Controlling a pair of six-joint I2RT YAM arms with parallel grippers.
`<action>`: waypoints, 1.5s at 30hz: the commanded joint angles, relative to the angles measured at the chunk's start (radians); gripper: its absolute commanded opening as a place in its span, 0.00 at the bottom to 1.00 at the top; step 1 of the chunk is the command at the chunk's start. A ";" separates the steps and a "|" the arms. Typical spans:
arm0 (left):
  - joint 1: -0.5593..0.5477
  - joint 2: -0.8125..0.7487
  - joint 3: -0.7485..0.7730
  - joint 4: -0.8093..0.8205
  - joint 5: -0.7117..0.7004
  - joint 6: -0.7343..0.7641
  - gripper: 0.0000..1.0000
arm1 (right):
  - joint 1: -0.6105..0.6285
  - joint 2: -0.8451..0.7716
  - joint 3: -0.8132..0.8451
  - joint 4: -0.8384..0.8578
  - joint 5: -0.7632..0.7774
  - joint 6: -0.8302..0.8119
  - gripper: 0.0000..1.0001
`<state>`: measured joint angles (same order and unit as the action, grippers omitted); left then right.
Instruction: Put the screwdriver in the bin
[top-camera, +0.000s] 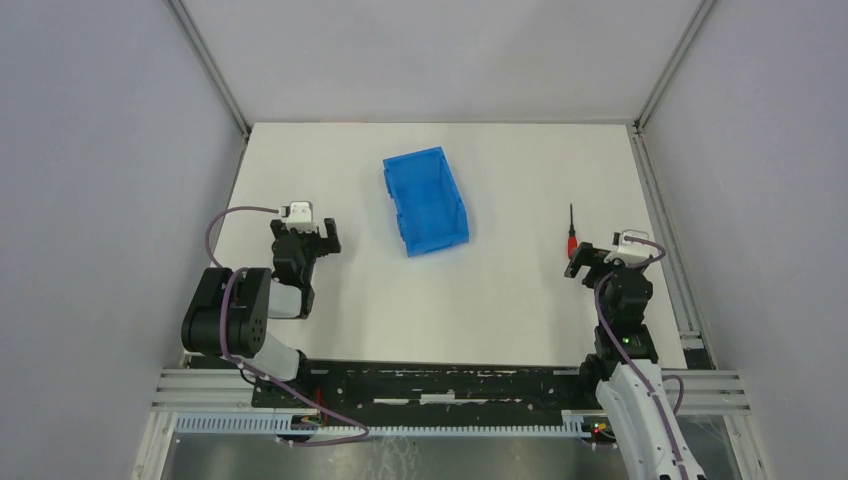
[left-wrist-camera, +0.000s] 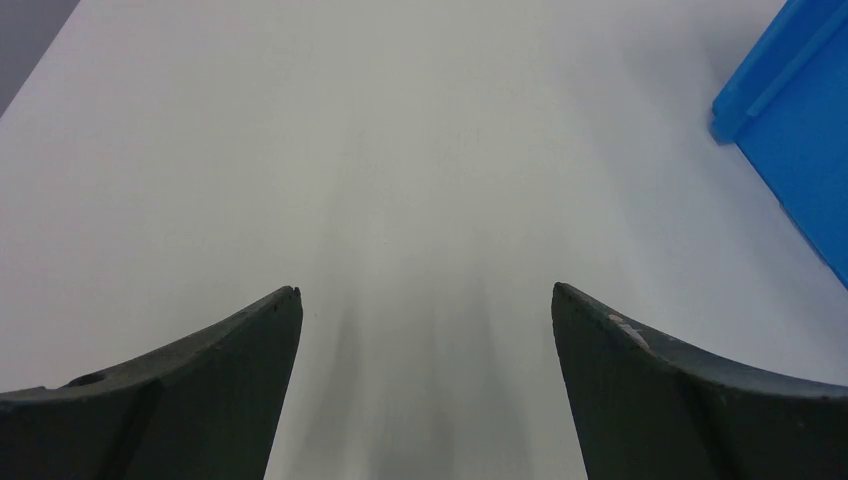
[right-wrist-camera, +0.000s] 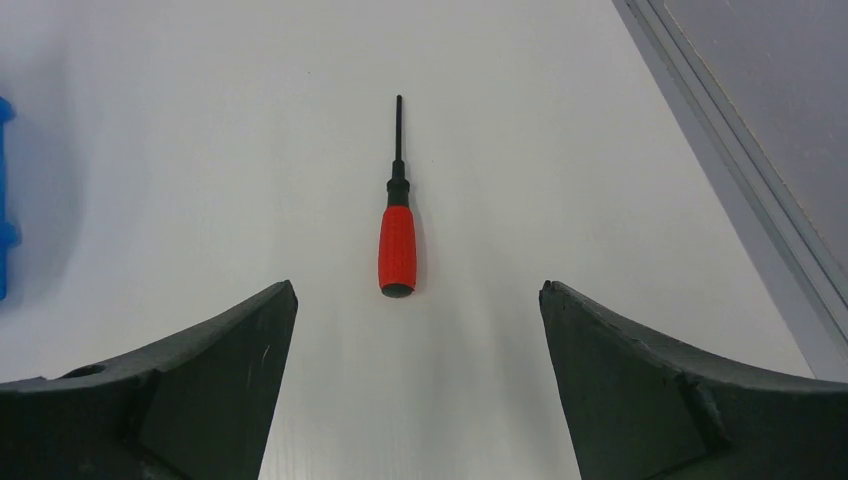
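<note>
Two pincers hang over the white desk (top-camera: 480, 300), both with their jaws spread wide and nothing between them. The right pincer (right-wrist-camera: 418, 300) sits low near the desk's right side. The screwdriver (right-wrist-camera: 397, 245) lies flat just ahead of it, roughly centred on the gap between the jaws and touching neither. Its red handle is nearest the pincer and its thin black shaft points straight away. The left pincer (left-wrist-camera: 425, 290) is over bare desk on the left side, with only a corner of the bin showing at the right edge of its wrist view. The blue bin (top-camera: 425, 200) stands in the middle of the desk, slightly skewed, between the two arms and well apart from the screwdriver.
</note>
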<state>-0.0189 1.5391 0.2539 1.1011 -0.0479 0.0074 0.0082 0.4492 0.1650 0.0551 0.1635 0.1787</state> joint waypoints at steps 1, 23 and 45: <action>-0.001 -0.011 0.004 0.039 -0.004 -0.032 1.00 | -0.003 -0.005 -0.008 0.073 0.045 0.031 0.98; -0.001 -0.011 0.004 0.040 -0.004 -0.032 1.00 | -0.044 1.090 1.266 -0.835 -0.036 -0.170 0.98; -0.001 -0.011 0.004 0.040 -0.003 -0.032 1.00 | -0.062 1.421 1.091 -0.642 -0.044 -0.202 0.00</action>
<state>-0.0189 1.5391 0.2539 1.1011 -0.0479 0.0074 -0.0525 1.8328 1.1664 -0.5385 0.0906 0.0158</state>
